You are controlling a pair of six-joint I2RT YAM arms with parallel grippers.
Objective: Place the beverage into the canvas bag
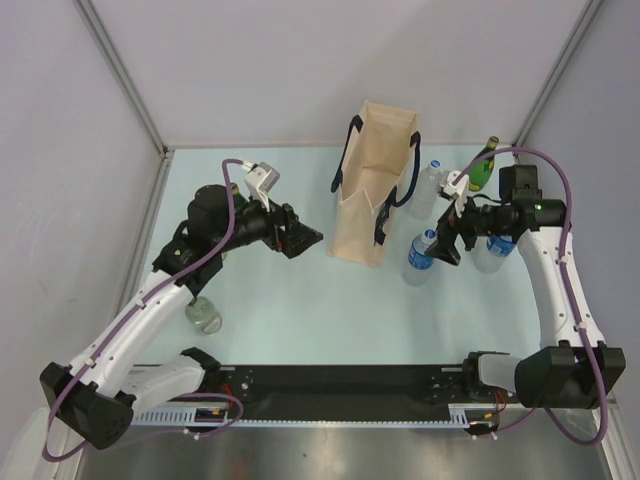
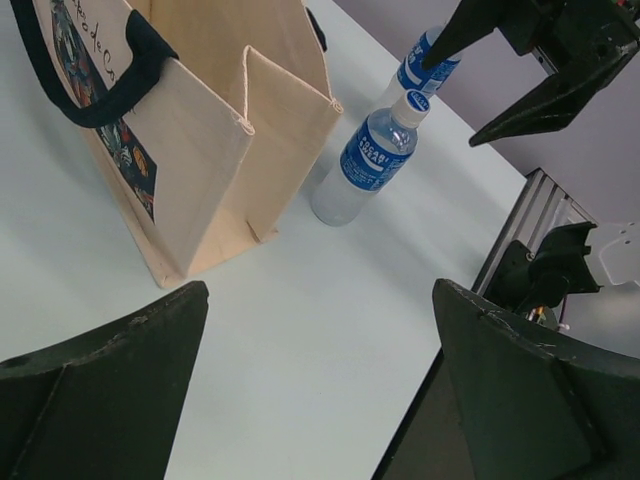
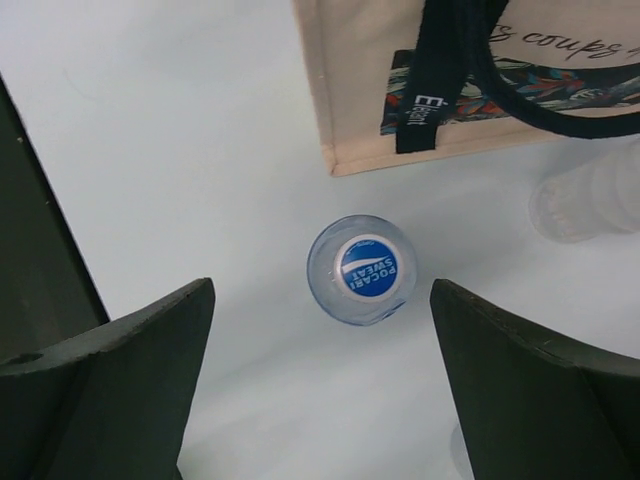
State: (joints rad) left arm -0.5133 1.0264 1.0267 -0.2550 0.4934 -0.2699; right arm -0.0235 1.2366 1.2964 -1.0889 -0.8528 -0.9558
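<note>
Right tool (image 1: 448,245) spread wide, hovering above upright Pocari Sweat bottle (image 3: 362,268) on bench (image 1: 300,320), just beside canvas bag (image 1: 365,190); left tool (image 1: 300,238) spread too, near bag's other side, holding nothing

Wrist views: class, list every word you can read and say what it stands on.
"POCARI SWEAT": cap and label of the bottle.
"Élégant", it seems: navy handle of the canvas bag.
"s coups": script on the bag's face, cut by the frame.
Left wrist view's bag script: too slanted to read.
</note>
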